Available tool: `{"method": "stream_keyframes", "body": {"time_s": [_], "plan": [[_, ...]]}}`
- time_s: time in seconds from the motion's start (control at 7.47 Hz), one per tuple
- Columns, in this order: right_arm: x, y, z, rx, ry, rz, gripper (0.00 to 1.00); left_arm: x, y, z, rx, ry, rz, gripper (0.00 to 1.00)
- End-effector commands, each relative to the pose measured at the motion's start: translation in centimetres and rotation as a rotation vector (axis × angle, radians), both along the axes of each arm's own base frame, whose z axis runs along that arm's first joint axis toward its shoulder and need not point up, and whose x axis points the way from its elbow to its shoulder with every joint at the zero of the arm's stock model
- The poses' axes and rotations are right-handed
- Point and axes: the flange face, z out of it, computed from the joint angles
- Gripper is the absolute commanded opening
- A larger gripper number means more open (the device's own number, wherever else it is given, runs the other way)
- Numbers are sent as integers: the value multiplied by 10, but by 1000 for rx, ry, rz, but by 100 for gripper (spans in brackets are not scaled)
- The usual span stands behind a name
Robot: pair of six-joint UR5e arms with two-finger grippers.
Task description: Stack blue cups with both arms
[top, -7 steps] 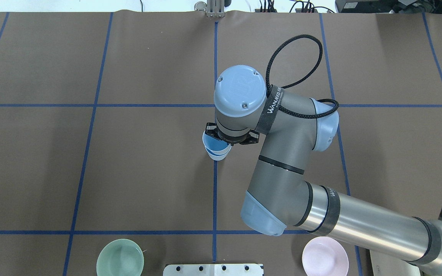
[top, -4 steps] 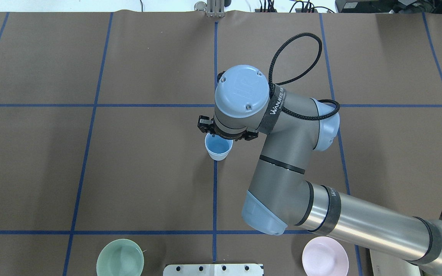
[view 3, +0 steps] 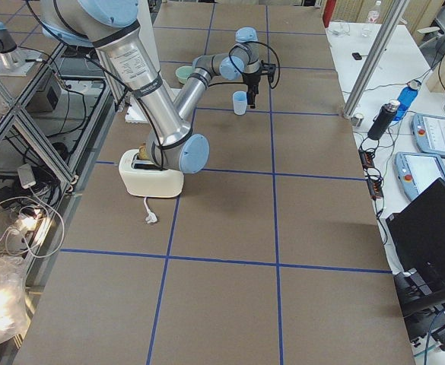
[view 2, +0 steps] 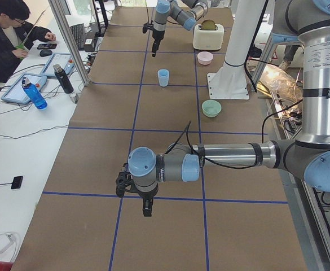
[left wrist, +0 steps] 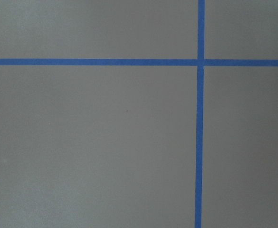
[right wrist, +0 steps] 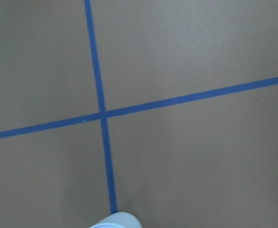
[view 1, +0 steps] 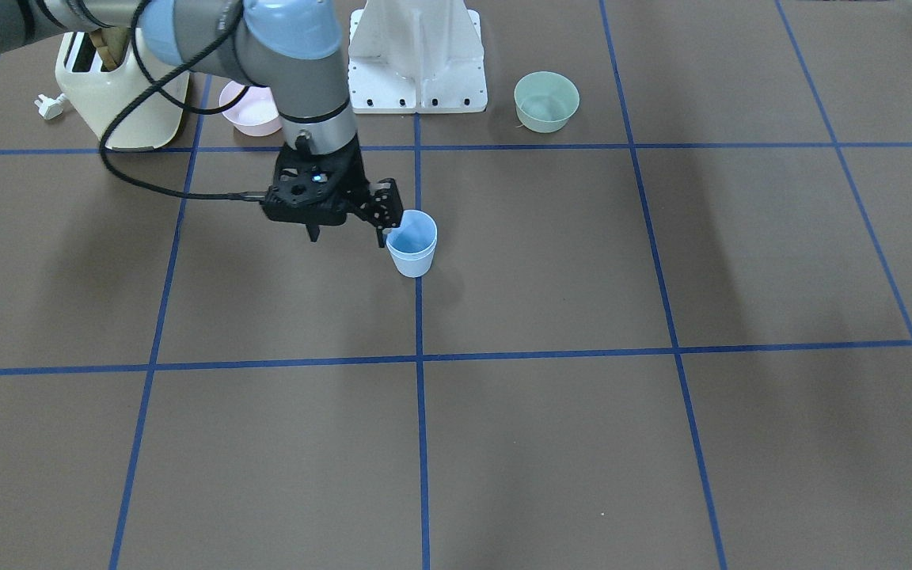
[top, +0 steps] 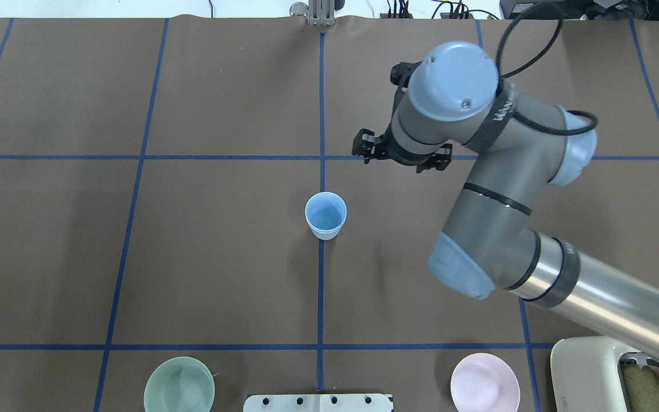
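Note:
The two blue cups (top: pixel 325 216) stand upright, one nested inside the other, on the blue centre line in the middle of the table. They also show in the front view (view 1: pixel 412 244) and at the bottom edge of the right wrist view (right wrist: pixel 115 221). My right gripper (top: pixel 401 155) is open and empty. It hangs above the table, apart from the stack, on the far right side of it. In the front view, my right gripper (view 1: pixel 347 235) has its fingers spread. My left gripper (view 2: pixel 146 208) shows only in the exterior left view, far from the cups. I cannot tell whether it is open or shut.
A green bowl (top: pixel 179 384) and a pink bowl (top: pixel 484 382) sit near the robot's base plate (top: pixel 318 402). A cream toaster (top: pixel 610 372) stands at the near right corner. An operator (view 2: pixel 7 39) sits at a side desk.
My right gripper let go of the upper cup, which now sits inside the lower one. The gripper then rose and moved away to the far right.

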Motion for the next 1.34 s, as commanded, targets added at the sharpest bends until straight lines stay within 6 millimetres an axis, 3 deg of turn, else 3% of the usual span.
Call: {"method": "stream_keyframes", "body": {"time_s": [0.0,0.27,0.4,0.54,0.67,0.8,0.94,1.07,1.2], "plan": [[115,-58,72,86,78,-113,100,-1,-1,0,2,-8,2,98],[246,-91,178,179,141,-305,100,-1,-4,-2,11,-8,7,98],[302,-101,234,193,168,-369,100,-1,-7,-4,23,-8,9,98],[368,-100,297,147,166,-370,100,-1,-7,-8,42,-6,8,98],[420,-76,349,79,132,-331,100,-1,-8,-10,47,-2,4,98],[458,-42,388,15,132,-280,100,0,-4,-6,48,1,10,98],[474,-11,421,-43,130,-262,100,-1,-3,-10,56,1,8,98],[503,5,433,-62,125,-203,100,0,-3,-10,56,1,12,98],[504,19,445,-87,121,-201,100,-1,-2,-9,55,0,13,98]]}}
